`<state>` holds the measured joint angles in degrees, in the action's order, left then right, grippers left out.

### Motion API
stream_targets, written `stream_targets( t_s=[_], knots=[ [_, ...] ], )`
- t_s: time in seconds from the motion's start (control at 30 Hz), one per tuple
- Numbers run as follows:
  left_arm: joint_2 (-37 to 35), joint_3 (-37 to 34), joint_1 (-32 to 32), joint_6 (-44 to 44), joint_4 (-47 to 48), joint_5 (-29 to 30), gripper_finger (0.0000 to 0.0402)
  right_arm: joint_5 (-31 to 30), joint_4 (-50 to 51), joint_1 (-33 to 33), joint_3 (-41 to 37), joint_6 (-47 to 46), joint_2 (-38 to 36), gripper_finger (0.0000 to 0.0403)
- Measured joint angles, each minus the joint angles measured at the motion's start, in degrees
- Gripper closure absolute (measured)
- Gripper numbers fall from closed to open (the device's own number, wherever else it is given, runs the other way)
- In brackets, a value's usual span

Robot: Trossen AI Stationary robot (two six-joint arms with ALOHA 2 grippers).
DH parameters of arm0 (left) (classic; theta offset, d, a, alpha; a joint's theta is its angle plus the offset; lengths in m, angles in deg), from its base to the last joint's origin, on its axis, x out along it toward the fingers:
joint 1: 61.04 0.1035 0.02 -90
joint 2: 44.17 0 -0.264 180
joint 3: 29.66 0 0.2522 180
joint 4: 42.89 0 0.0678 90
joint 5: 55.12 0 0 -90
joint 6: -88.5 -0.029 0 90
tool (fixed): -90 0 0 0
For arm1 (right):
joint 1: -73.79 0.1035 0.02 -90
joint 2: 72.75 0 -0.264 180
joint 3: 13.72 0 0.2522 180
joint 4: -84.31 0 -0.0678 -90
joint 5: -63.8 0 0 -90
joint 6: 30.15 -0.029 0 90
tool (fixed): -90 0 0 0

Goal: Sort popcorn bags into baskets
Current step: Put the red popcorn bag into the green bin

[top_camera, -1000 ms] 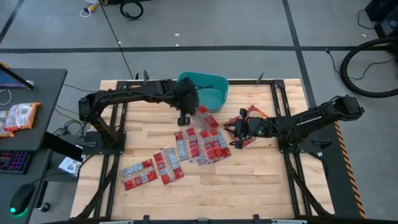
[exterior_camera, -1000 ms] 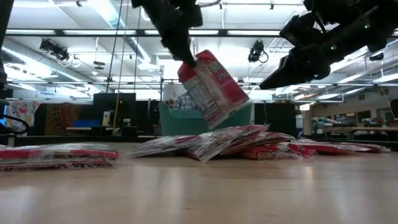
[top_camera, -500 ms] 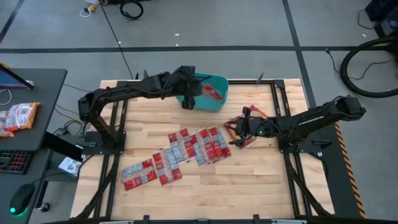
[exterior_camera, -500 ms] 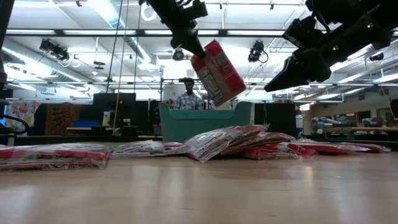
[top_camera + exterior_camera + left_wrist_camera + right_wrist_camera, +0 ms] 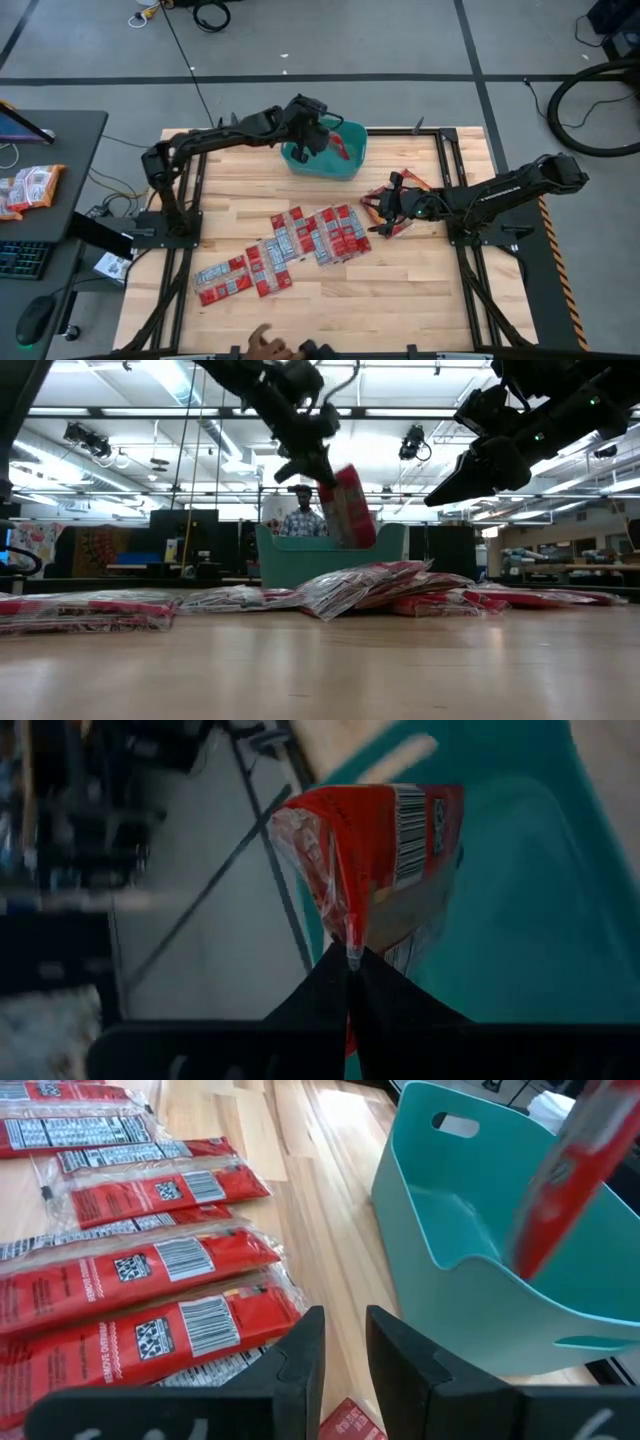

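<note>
A red bag [image 5: 375, 860] is clamped by its edge in the left gripper [image 5: 350, 955] over the tub [image 5: 345, 160] at the table's far edge. If released off-centre, it could catch the rim. The right gripper [image 5: 340, 1345], fingers apart, hangs a little right of the table's middle.

High view: even, bright overhead light, faint shadows on the wooden surface [image 5: 400, 270]. Low view: ceiling light strips [image 5: 190, 390] glare behind the arms, which read as dark silhouettes; the near surface is out of focus. Left wrist view: dim, background blurred, the held popcorn bag [image 5: 385, 860] sharp. Right wrist view: bright, with the hanging bag smeared against the teal basket [image 5: 470, 1270].
</note>
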<state>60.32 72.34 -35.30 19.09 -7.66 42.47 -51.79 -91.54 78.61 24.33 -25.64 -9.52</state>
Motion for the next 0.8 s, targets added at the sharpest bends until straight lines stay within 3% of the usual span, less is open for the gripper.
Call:
stream_targets(
  t_s=[0.2,0.3,0.43,0.8],
  knots=[
    [4.8,0.0,1.8,-18.8,-5.1,-2.4,0.0397,0.1,0.0,0.0,0.0,-0.4,0.0,0.0321],
    [6.3,-0.1,1.9,-22.7,-9.0,-3.8,0.0397,1.0,0.2,0.0,0.0,-1.1,0.0,0.0321],
    [6.5,0.0,2.0,-24.0,-10.4,-7.0,0.0398,1.9,0.3,0.2,0.0,-1.5,0.0,0.0321],
    [6.6,-0.1,2.5,-24.7,6.5,-7.2,0.0372,2.7,-1.5,0.9,0.0,-1.4,0.0,0.0321]
  ],
)
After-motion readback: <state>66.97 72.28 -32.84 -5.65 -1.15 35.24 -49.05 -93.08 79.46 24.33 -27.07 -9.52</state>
